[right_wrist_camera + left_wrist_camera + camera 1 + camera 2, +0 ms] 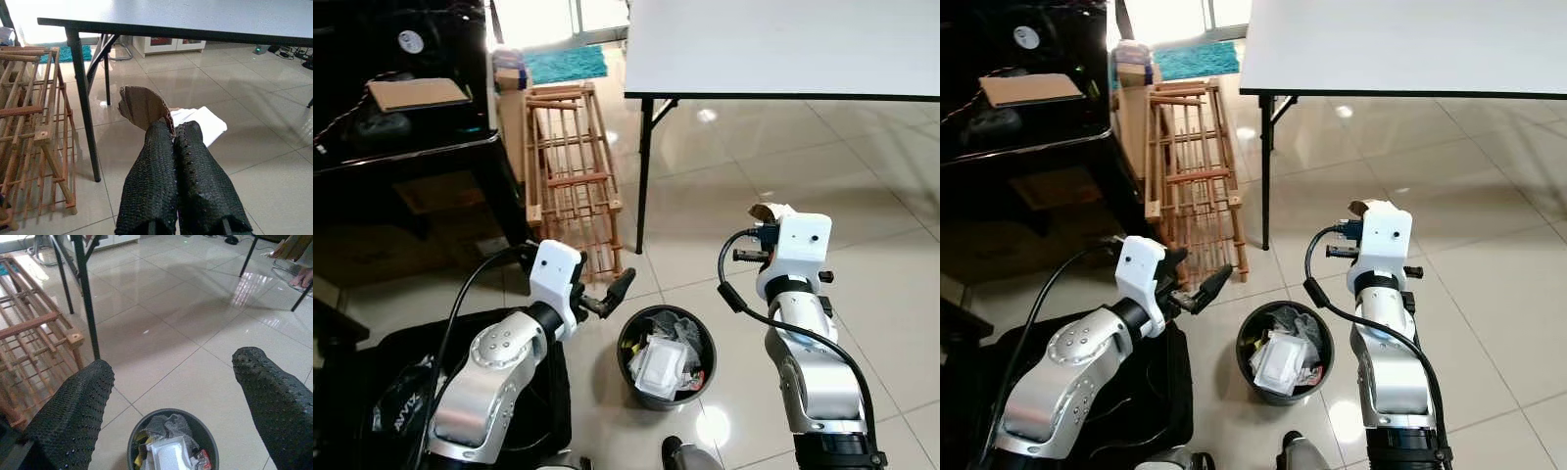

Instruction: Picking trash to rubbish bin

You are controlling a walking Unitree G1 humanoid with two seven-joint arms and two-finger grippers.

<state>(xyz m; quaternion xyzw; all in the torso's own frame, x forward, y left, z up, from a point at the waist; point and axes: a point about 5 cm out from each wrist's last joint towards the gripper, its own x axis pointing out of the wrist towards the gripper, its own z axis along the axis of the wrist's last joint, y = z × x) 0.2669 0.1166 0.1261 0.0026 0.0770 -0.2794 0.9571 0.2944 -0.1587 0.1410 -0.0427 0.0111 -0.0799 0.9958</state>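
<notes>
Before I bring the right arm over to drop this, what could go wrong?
1. The right gripper pinches the cardboard scrap and white paper only by their edges; a quick swing might shake them loose.
2. The rubbish bin is small, so the pieces may slide off onto the floor.
3. The open left gripper sits by the bin's rim, crowding the right arm's path.

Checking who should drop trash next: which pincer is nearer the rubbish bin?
Left. The left pincer hangs open just beside the bin, near its rim on the robot's left. The right pincer, shut on a piece of cardboard, is raised higher on the bin's other side.
</notes>
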